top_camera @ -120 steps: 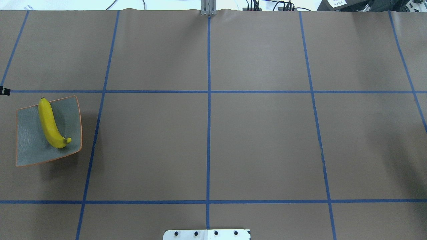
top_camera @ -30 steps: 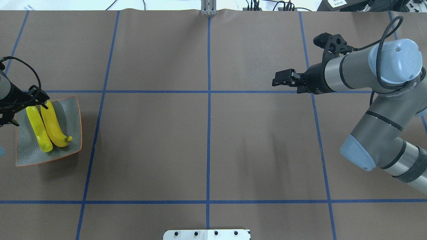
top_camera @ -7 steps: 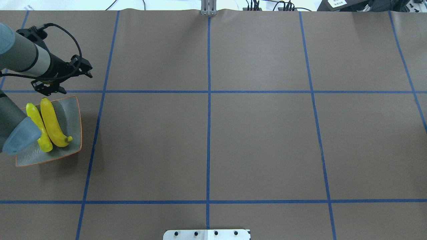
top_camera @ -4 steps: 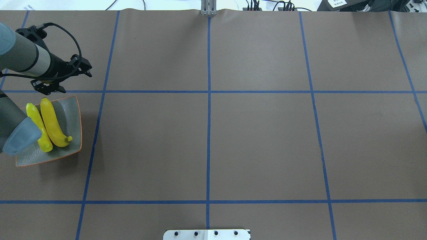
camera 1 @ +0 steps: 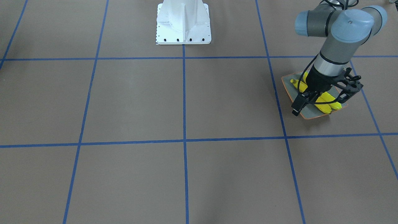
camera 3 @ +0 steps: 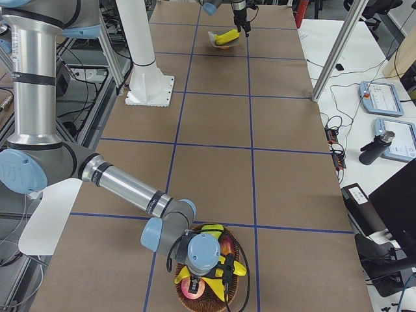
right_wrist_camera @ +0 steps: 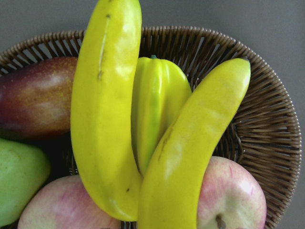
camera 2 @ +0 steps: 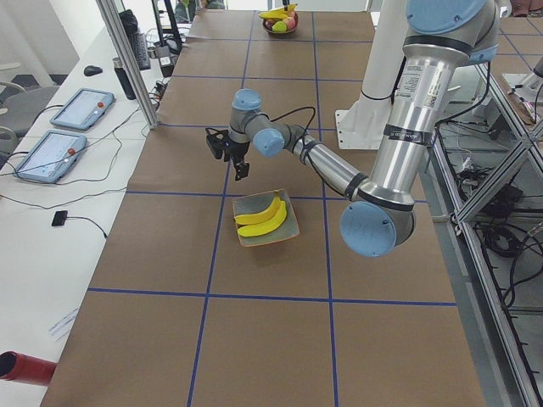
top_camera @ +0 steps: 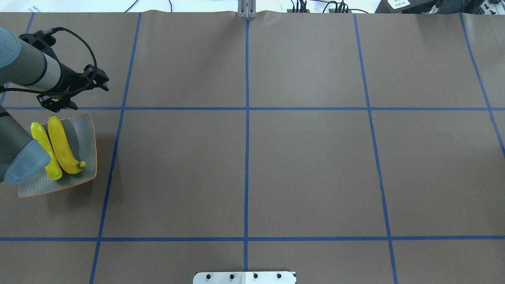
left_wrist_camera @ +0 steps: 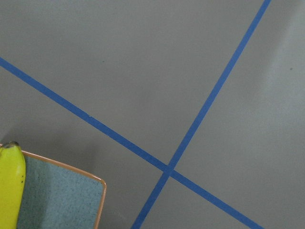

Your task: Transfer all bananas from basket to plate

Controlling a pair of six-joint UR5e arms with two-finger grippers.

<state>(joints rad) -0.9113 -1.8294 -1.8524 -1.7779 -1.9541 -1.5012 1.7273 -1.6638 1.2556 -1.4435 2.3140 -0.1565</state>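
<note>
Two yellow bananas (top_camera: 61, 144) lie side by side on the grey-green, orange-rimmed plate (top_camera: 85, 138) at the table's left. My left gripper (top_camera: 100, 81) hangs above the table just beyond the plate's far right corner, open and holding nothing. At the table's other end two more bananas (right_wrist_camera: 105, 109) lie across the fruit in the brown wicker basket (right_wrist_camera: 267, 119). My right gripper (camera 3: 224, 276) hovers close over that basket. Its fingers show in neither wrist view, but it is mostly open.
The basket also holds a green starfruit (right_wrist_camera: 155, 105), a dark red mango (right_wrist_camera: 33, 95), apples (right_wrist_camera: 233, 200) and a green fruit (right_wrist_camera: 19, 176). The white robot base (camera 1: 183, 25) stands mid-table. Tablets (camera 2: 81, 106) and a metal post lie past the far edge.
A second banana has joined the first on the plate. My left gripper let go of it and rose beyond the plate, barely moving over the last second. The right arm left the overhead view.
</note>
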